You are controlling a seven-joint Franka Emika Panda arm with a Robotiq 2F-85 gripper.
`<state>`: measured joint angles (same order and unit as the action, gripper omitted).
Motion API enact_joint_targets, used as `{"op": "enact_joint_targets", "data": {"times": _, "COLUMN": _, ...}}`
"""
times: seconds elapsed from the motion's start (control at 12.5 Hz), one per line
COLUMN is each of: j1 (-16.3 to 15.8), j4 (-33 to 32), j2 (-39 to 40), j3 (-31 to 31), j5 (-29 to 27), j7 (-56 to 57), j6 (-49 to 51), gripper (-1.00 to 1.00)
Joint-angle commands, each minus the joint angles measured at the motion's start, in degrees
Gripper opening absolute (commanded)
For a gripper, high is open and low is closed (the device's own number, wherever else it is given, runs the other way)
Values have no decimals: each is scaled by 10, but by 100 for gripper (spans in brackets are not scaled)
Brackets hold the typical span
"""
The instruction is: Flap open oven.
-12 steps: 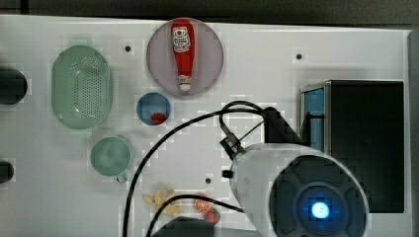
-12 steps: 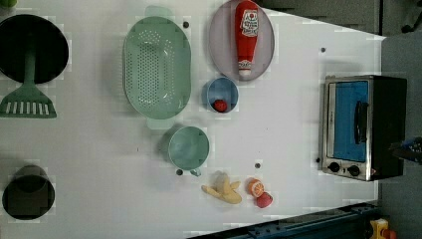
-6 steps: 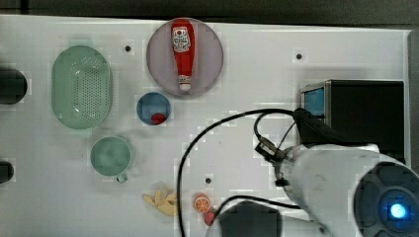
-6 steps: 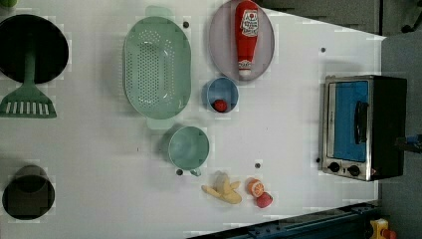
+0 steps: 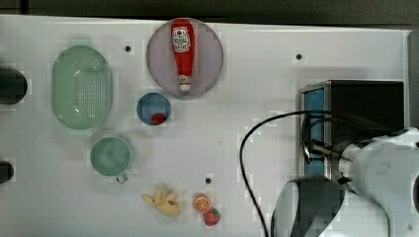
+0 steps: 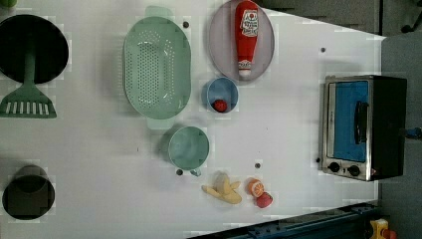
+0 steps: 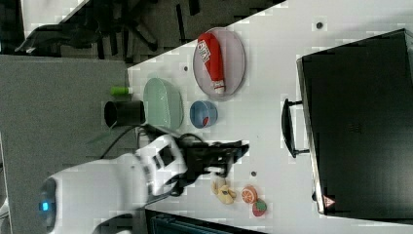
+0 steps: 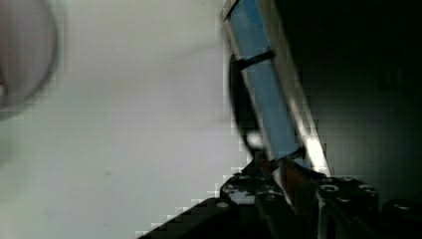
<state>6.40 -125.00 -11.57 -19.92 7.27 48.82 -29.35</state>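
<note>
On the white table point(image 6: 288, 129), the oven point(image 6: 366, 127) stands at the left view's right edge, door shut, and the gripper point(image 7: 237, 148), nearly closed and empty, should hook the stiff bar handle point(image 6: 359, 122), because the glass is fragile

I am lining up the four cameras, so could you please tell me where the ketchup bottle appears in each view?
Top view: ketchup bottle at upper centre, lying on the round plate.
Left view: at the top, right of centre, on the same plate.
Right view: upper centre, on the plate, left of the oven.
Wrist view: I cannot make it out.
Shared landmark: the small blue bowl beside the plate.
</note>
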Motion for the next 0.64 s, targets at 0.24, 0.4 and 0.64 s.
{"op": "enact_joint_targets", "data": {"times": 0.24, "j1": -4, "j4": -16, "j2": 72, "j3": -36, "j5": 2, "j7": 187, "j6": -95, "gripper": -65}}
{"op": "enact_joint_targets", "data": {"times": 0.4, "j1": -3, "j4": -17, "j2": 104, "j3": -43, "j5": 1, "j7": 188, "j6": -120, "gripper": -65}}
{"op": "enact_joint_targets", "data": {"times": 0.64, "j1": -5, "j4": -21, "j2": 142, "j3": -42, "j5": -2, "j7": 188, "j6": -153, "gripper": -65}}
